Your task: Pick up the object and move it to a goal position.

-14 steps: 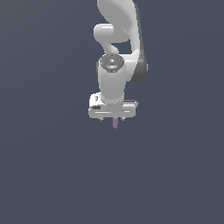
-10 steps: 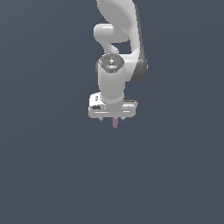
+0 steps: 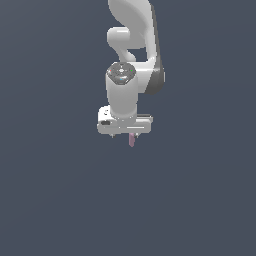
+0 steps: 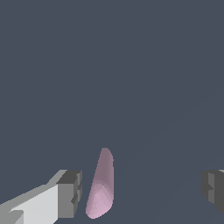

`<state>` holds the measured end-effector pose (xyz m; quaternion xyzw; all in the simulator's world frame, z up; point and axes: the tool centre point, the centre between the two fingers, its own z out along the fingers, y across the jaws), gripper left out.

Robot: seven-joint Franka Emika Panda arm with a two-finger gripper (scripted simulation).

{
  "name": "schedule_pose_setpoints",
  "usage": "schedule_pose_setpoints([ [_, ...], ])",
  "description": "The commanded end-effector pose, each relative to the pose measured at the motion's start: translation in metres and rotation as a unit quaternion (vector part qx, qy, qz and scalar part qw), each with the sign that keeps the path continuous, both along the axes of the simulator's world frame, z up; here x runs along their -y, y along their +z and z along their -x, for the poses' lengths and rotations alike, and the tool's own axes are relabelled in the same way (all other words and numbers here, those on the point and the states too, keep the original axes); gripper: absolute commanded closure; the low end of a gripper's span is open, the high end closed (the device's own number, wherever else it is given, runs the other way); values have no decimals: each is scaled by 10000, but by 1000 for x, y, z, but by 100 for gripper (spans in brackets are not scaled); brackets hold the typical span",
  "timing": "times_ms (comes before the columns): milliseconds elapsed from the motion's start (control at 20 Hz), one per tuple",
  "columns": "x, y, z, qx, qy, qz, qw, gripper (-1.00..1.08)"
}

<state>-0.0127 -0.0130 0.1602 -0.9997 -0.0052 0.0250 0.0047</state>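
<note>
The object [image 3: 131,140] is a thin pink-mauve stick that pokes out just under the white hand in the exterior view. In the wrist view the object [image 4: 101,186] stands between the fingers with its rounded end near the camera. It is close beside one grey fingertip [image 4: 70,192] and far from the other [image 4: 213,188]. My gripper [image 4: 140,192] is open, with the jaws wide apart and not closed on the stick. In the exterior view the gripper [image 3: 125,134] points straight down over the object. Whether the near finger touches the stick I cannot tell.
A plain dark grey-blue surface [image 3: 60,200] fills both views. The white arm [image 3: 132,30] rises above the hand at the top of the exterior view. No goal marker shows.
The hand has shifted slightly toward the exterior view's left. The pink stick still shows just under it.
</note>
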Motion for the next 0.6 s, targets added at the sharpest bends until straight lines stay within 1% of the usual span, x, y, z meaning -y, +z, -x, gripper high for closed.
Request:
schedule_pose_setpoints([
  [0, -1, 0, 0, 1, -6, 0, 10000, -92],
  [300, -5, -2, 6, 30, -172, 17, 9998, -92],
  [550, -12, -5, 17, 82, -451, 42, 9989, -92],
])
